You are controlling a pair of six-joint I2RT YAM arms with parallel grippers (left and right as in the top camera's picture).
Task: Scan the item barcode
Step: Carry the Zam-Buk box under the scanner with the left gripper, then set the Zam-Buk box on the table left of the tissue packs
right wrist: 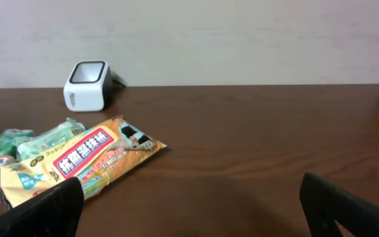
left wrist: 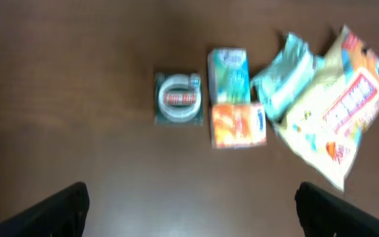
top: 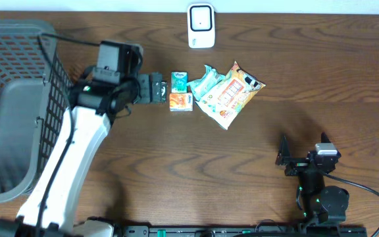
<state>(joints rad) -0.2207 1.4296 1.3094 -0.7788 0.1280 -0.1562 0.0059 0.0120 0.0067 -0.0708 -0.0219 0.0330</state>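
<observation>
Though poised above a small tape pack (left wrist: 178,99), grips nothing with the left gripper (left wrist: 191,207): jaws spread wide. Shows the right gripper (right wrist: 189,210) likewise released and empty, well apart from the goods. Finds the tape pack flat on the table (top: 308,66), just beside a green box (left wrist: 229,74) and an orange box (left wrist: 237,124), with teal packet (left wrist: 285,79) and yellow snack bag (left wrist: 337,112) farther right. Notes scanner (top: 201,26) at the far edge, basket (top: 12,52) at left.
</observation>
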